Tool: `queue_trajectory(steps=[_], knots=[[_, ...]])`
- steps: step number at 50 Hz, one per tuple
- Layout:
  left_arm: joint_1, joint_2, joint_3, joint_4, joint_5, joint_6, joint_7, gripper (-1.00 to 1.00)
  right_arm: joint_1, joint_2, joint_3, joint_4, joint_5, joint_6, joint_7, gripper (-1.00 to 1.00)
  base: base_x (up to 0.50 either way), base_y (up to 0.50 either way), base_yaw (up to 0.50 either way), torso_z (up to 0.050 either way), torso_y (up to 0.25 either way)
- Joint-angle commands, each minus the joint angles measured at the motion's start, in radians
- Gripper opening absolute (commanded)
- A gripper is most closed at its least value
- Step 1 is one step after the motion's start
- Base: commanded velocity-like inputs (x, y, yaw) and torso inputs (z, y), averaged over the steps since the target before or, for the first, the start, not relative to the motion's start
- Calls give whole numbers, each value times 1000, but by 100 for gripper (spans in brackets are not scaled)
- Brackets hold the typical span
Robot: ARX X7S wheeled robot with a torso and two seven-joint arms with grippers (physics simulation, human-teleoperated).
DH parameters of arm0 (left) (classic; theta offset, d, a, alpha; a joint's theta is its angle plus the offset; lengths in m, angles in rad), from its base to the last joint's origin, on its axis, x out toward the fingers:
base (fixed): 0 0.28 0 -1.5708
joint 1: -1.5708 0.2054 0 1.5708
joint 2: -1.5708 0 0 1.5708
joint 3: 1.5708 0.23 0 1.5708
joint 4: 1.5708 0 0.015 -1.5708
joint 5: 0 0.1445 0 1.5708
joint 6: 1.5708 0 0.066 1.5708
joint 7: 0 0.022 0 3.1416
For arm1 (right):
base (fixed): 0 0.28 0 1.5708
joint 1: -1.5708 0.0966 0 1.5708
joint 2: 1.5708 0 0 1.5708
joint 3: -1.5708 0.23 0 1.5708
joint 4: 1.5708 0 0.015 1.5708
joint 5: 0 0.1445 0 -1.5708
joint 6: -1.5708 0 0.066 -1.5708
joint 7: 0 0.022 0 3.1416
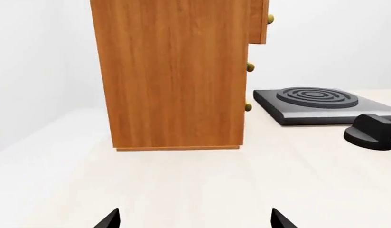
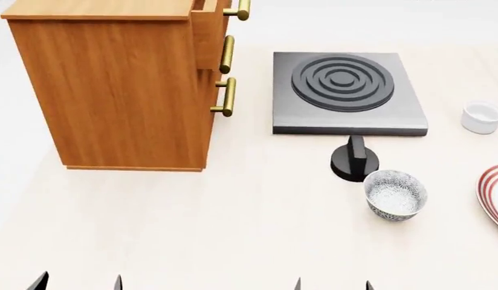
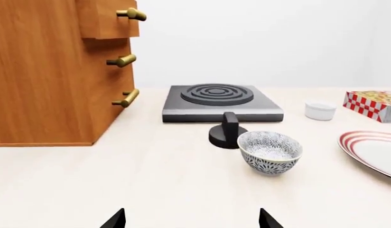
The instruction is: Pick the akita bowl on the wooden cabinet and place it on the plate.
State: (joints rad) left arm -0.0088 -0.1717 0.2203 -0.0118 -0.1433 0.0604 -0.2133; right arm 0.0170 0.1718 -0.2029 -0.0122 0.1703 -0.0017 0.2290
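The wooden cabinet [image 2: 112, 90] stands at the back left of the pale table, its drawer fronts with brass handles facing right. Only a strip of its top shows, and the akita bowl on it is out of view. A blue-and-white patterned bowl [image 2: 395, 194] sits upright on the table, just left of the red-ringed plate [image 2: 495, 193], which the right edge cuts off. My left gripper [image 2: 78, 284] and right gripper [image 2: 333, 285] are low at the near edge, both open and holding nothing. The left wrist view faces the cabinet [image 1: 176, 71]; the right wrist view shows the patterned bowl [image 3: 269, 152] and the plate [image 3: 373, 149].
A grey hotplate [image 2: 346, 90] with a black coil lies right of the cabinet, its black knob [image 2: 354, 160] just behind the patterned bowl. A small white cup [image 2: 481, 116] stands at the far right, and a red-checked box [image 3: 373, 103] beyond it.
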Motion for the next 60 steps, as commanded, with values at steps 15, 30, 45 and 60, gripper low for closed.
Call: queue_trajectory(steps=[15, 30, 45, 60], knots=[[1, -11, 60, 102, 198, -53, -143, 100, 4, 19, -12, -85, -8, 24, 38, 100, 0, 0, 0, 0, 0], [-51, -45, 31, 408, 137, -201, -96, 100, 2, 81, -11, -427, -16, 177, 81, 100, 0, 0, 0, 0, 0], [-94, -59, 8, 575, 115, -315, -113, 100, 27, 111, -45, -677, -56, 335, 119, 100, 0, 0, 0, 0, 0], [-136, -78, 27, 848, 111, -518, -123, 100, 108, 130, -96, -974, -97, 569, 152, 100, 0, 0, 0, 0, 0]])
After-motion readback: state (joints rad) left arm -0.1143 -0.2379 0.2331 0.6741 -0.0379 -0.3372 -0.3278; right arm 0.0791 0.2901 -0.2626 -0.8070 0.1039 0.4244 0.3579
